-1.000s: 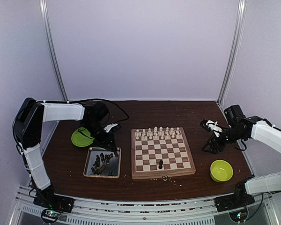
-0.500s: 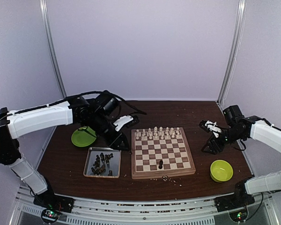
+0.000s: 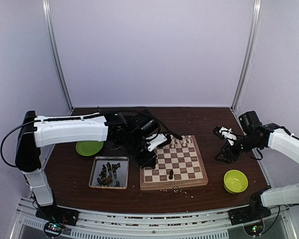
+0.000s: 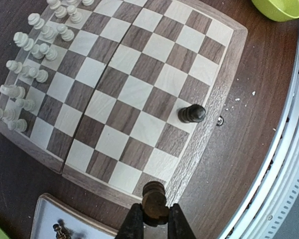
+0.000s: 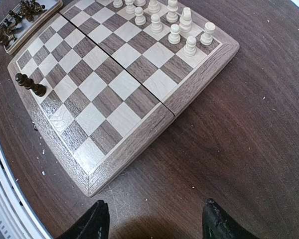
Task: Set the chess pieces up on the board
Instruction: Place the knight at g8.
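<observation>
Left wrist, piece [image 4: 154, 200] at board [image 4: 223, 85] edge (gripped)

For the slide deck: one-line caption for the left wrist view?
Left fingers grip a dark chess piece over the board's edge; another dark piece stands on it, cream pieces lined up opposite.

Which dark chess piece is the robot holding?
The dark piece pinched in the left tool, over the board's edge. Another piece stands alone on the board; the rest lie in the metal tray.

Table [image 3: 214, 124], board [image 3: 173, 184], tray [image 3: 108, 187], left bowl [image 3: 87, 148], right bowl [image 3: 235, 181]
</observation>
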`<state>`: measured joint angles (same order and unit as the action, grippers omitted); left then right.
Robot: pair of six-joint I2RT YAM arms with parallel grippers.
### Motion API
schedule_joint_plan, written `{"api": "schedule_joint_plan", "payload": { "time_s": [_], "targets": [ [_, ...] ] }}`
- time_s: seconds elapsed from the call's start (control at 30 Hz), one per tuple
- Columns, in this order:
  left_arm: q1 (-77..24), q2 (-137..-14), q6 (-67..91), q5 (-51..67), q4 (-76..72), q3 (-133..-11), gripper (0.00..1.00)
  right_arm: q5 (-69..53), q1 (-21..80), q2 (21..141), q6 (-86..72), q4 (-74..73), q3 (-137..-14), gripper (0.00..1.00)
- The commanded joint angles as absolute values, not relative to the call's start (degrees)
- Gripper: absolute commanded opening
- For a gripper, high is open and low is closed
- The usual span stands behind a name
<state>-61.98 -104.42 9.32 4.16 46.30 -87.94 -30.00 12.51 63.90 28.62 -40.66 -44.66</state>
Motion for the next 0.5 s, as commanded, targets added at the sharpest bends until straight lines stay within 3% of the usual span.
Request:
{"api": "schedule_joint_plan", "payload": {
  "time_s": [0.0, 0.47],
  "targets": [
    [-63.5, -107.9, 7.9, 2.1, 45.6, -91.7, 0.08, -30.4, 12.9, 62.8, 29.3, -40.9, -45.8, 0.64],
    [-64.5, -114.7, 5.9, 2.1, 47.8, -93.9, 0.08, -30.2, 13.0, 62.6, 29.5, -41.1, -45.8, 0.64]
  ]
}}
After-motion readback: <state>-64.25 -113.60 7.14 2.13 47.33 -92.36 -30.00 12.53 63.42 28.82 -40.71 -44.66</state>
